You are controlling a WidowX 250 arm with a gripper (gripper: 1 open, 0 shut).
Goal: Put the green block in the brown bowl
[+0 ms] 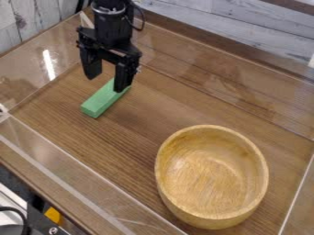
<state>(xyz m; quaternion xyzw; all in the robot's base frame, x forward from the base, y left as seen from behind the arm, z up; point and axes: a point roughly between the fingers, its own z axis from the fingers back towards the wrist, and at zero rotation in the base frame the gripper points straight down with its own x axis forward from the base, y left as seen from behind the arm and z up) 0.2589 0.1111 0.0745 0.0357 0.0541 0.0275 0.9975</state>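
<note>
A bright green block (pixel 102 98) lies flat on the dark wooden table, left of centre, its long side running toward the far right. My black gripper (pixel 108 74) points straight down over the block's far end, open, one finger on each side of that end and nothing held. The fingertips hang just above the block; contact cannot be told. A large light-brown wooden bowl (pixel 211 174) sits empty at the near right, well apart from the block and gripper.
Clear plastic walls (pixel 37 147) ring the table along the near and left edges. A pale plank wall (pixel 245 18) runs behind. Black cables (pixel 15 218) show at the bottom left corner.
</note>
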